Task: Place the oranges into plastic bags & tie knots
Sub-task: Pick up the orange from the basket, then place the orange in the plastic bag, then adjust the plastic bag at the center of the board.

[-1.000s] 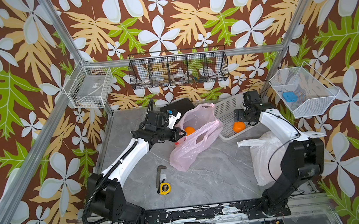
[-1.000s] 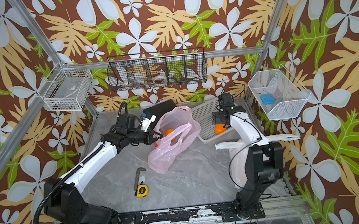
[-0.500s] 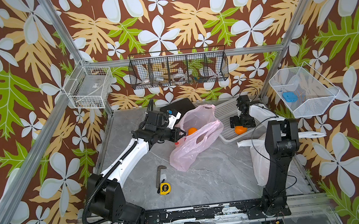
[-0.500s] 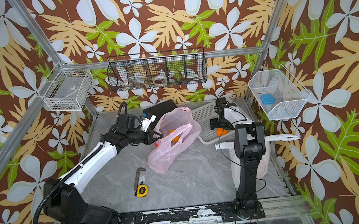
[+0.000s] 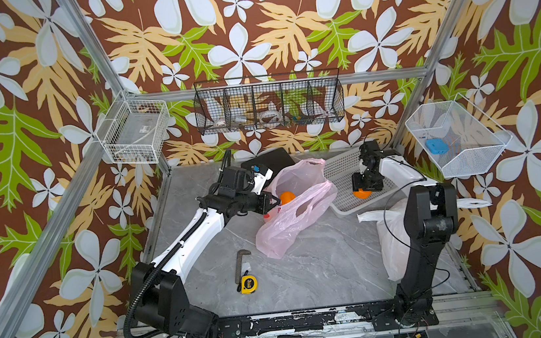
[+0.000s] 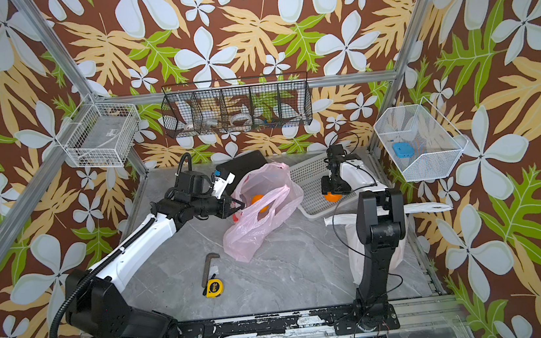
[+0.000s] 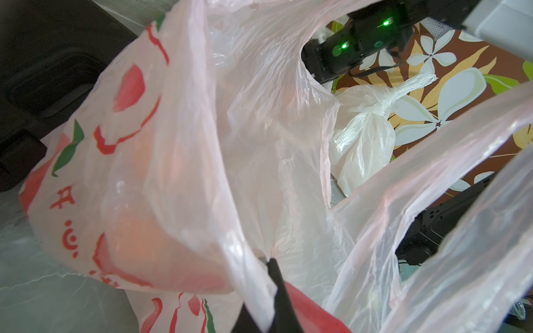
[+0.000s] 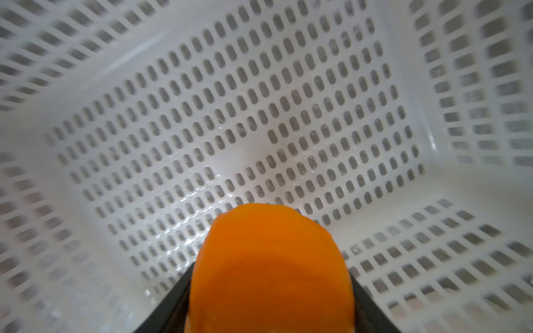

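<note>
Table (image 5: 324, 267) room is taken mostly by the pink bag (image 5: 283, 240), which lies in the middle with its mouth raised on the left side. A white basket (image 5: 339, 166) stands at the far right, touching the bag. A white bag (image 5: 394, 249), already closed with a knot (image 7: 383, 108), is seen at the near right beside the right arm.

The left tool (image 5: 272, 204) is pressed together on the pink bag's rim. The right tool (image 5: 365, 188) is lowered into the basket, its jaws set against both sides of an orange (image 8: 271, 268), pinching it. A bagged orange (image 5: 287, 197) is seen inside the pink bag, just beyond the left tool.

For a clean transfer, the glossy fruit should be gripped across its widest part and lifted straight up until the basket wall is cleared. The rim should be held high and taut by the left tool so that the mouth is kept wide. Release is best made low inside, beside the bagged orange and clear of the sagging handle.
</note>
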Tool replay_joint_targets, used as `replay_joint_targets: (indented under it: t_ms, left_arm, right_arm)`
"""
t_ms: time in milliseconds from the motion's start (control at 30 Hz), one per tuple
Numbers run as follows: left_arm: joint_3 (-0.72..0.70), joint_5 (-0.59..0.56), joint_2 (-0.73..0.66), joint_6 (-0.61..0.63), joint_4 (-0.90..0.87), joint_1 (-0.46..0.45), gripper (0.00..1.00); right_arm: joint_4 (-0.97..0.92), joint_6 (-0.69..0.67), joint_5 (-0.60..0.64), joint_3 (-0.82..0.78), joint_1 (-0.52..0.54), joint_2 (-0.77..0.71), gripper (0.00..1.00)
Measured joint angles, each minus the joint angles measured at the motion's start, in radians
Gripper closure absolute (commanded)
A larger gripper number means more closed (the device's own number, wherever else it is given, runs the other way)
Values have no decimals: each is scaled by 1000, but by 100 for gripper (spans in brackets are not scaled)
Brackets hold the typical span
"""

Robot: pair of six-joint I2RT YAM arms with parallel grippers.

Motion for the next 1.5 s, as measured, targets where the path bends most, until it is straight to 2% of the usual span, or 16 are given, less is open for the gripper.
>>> replay_joint_targets:
  t_ms: [100, 167, 267, 367, 533, 567, 600, 633, 667, 700, 933, 1067, 1233, 1333, 1500]
  left_arm:
    - [0, 0, 0, 0, -2, 0, 100]
    - [0, 0, -1, 0, -3, 0, 100]
    - [0, 0, -2, 0, -5, 0, 100]
    - [0, 0, -6, 1, -5, 0, 100]
    - [0, 0, -8, 4, -6, 0, 100]
    - [0, 0, -8, 4, -6, 0, 100]
    - [0, 0, -8, 4, -6, 0, 100]
    - [0, -1, -8, 6, -6, 0, 100]
    - [0, -1, -8, 4, -6, 0, 100]
    - [0, -1, -8, 4, -6, 0, 100]
    - [-2, -8, -17, -3, -4, 0, 100]
    - [-2, -8, -17, -3, -3, 0, 100]
    - [-2, -8, -17, -3, -2, 0, 100]
    - [-3, -7, -17, -4, -1, 0, 100]
    - [-3, -7, -17, -3, -1, 0, 100]
  right_arm:
    - [51, 12, -40, -75, 22, -175, 45]
    - [126, 19, -139, -164, 46, -312, 51]
    - [239, 61, -325, -290, 79, -462, 52]
    - [318, 89, -462, -326, 145, -492, 52]
    - [409, 90, -605, -291, 280, -451, 52]
    - [422, 93, -615, -283, 294, -435, 45]
    - [431, 97, -621, -279, 304, -419, 32]
    - [439, 98, -622, -278, 312, -404, 13]
    - [442, 107, -619, -280, 317, -395, 1]
    - [444, 106, -610, -288, 319, -396, 0]
    - [496, 16, -356, -403, 317, -599, 1]
    - [543, -14, -304, -440, 257, -703, 2]
    - [636, -63, -444, -475, 177, -747, 7]
    - [663, -127, -568, -447, 158, -711, 12]
    - [675, -214, -752, -398, 156, -640, 13]
